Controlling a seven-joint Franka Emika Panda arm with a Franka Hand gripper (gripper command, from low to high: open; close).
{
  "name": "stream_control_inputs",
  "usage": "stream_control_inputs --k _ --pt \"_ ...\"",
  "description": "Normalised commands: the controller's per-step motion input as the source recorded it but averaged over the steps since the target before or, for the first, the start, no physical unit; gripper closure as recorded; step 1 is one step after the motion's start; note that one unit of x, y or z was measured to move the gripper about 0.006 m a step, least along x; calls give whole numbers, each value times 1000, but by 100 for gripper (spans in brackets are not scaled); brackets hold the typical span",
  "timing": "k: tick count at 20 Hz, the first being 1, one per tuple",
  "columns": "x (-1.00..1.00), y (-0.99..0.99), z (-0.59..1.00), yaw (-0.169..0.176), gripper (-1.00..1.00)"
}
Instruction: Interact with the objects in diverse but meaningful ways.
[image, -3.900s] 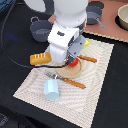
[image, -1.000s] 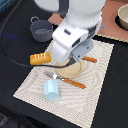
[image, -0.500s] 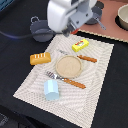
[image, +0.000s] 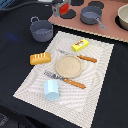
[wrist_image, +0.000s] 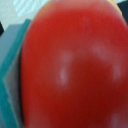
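Tomato (wrist_image: 70, 65), glossy red and round with no clear long axis, fills the wrist view, clamped in the claw (image: 61, 8) raised above the table's (image: 15, 35) far edge.

A play-kitchen mock-up is sitting on a dark surface (image: 15, 60): a toy stove board (image: 112, 30) with black burners is carrying a grey pot (image: 91, 15), and a striped placemat (image: 95, 95) is holding a plate (image: 68, 65) and toy cutlery.

No text, label, brand, number or sign can be read on anything in either view; both are too blurred.
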Motion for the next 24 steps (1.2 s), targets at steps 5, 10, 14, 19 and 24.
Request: stream_control_inputs --k 5,10,14,19,24 --pt "-1000 78 -401 9 100" --pt "-1000 194 -479 11 100" --pt "-859 174 -565 8 100" --pt "-395 115 -521 0 100" --pt "-204 0 -567 0 100"
